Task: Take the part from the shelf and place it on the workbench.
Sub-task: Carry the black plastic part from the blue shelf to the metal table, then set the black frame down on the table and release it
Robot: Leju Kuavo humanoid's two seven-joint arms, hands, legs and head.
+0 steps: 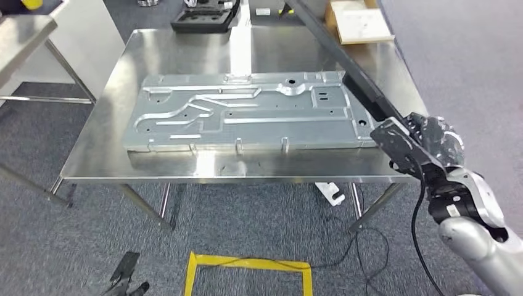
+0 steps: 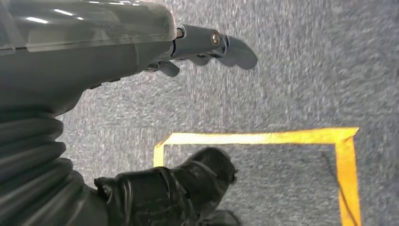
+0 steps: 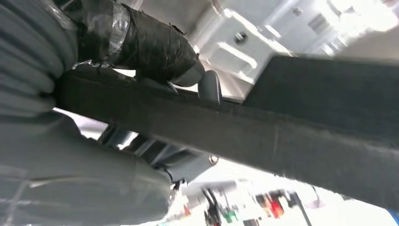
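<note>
– While your right hand (image 1: 425,145) has its fingers wrapped round the near end of the long black part (image 1: 345,58), how much of the job would you call risky?

– Most of what's left, I'd say. You hold the part by one end, off the right corner of the workbench (image 1: 247,169). The rest slants up and away over the table, and its far end runs out of the head view. With that much length beyond the grip it could twist or droop in your fingers (image 3: 155,44).

– And the big stamped metal panel (image 1: 247,114) already lying there?

– That's the other worry. It takes up most of the top, and the part crosses above its right end. Lower it as it lies and it will likely land on the panel's edge, rock, and slide off.

– Is the grip sound?

– Hard to tell; the right wrist view is blurred, though the fingers do seem to bear on the part's upper face.

– The left hand (image 2: 207,44)?

– It hangs over the carpet near the yellow tape (image 2: 263,137), fingers loose, holding nothing. It can't steady the far end from there.
</note>
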